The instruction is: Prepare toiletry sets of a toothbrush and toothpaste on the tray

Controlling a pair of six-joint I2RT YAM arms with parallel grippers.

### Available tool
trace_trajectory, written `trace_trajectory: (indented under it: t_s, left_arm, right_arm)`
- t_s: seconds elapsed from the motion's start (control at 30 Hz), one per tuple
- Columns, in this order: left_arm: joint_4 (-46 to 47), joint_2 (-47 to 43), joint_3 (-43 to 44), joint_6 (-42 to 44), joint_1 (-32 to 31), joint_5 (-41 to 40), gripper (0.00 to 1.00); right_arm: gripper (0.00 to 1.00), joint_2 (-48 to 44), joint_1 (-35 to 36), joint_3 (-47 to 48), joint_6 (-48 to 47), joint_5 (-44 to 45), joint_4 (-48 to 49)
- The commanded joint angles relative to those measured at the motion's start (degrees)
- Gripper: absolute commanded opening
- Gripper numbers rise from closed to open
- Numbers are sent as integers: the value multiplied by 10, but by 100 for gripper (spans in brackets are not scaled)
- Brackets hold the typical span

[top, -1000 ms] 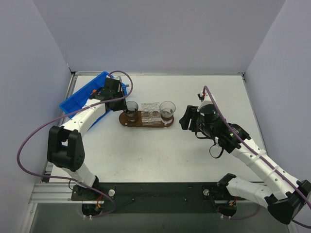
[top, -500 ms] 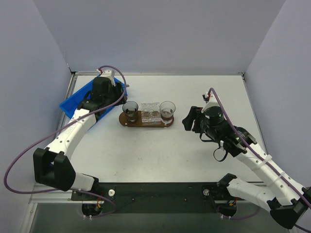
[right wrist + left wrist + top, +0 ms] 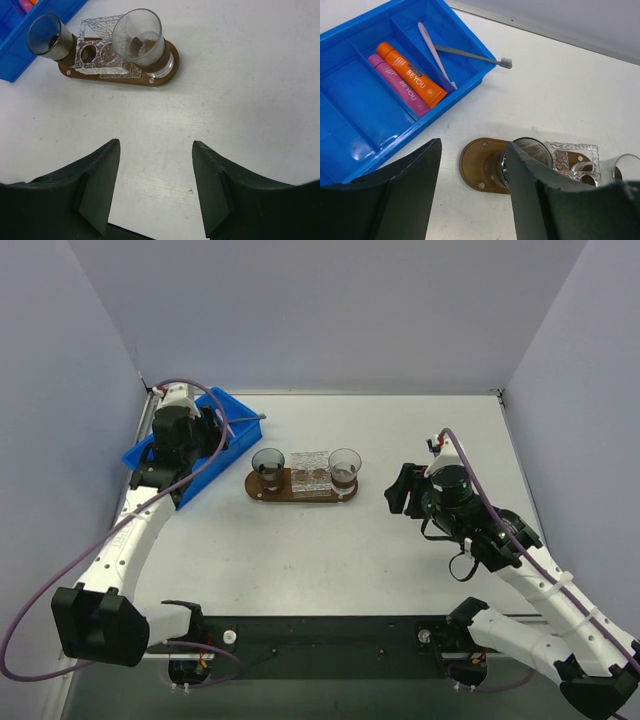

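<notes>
Beyond left gripper point(image 3: 474, 146), toothpaste point(image 3: 410, 75) in blue bin point(image 3: 350, 117); tray point(image 3: 476, 167) nearer.

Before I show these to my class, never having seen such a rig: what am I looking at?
Two robot arms are bolted to a table. One picture looks down from above; the other two come from cameras on the wrists, so the dark shapes at the bottom are the left fingers and right fingers, both open, holding nothing. On the table stands a brown tray with two glasses and a clear, rippled holder between them. Beside it a blue bin holds an orange tube, a pink tube, a pink brush and a grey brush lying across the rim.
</notes>
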Motion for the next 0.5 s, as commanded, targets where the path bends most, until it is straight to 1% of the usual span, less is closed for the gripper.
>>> trace_trajectory:
  t_s: [0.0, 0.17, 0.3, 0.47]
  left_arm:
    - [-12, 13, 44, 15, 14, -52, 63]
    - [-42, 70, 95, 0, 44, -56, 58]
    - [-52, 109, 128, 0, 52, -82, 54]
    - [-52, 165, 157, -10, 55, -108, 52]
  right_arm:
    - [55, -14, -3, 9, -23, 32, -18]
    - [54, -13, -4, 8, -50, 51, -24]
    - [53, -6, -4, 10, -70, 52, -26]
    - [53, 6, -5, 14, -84, 45, -26]
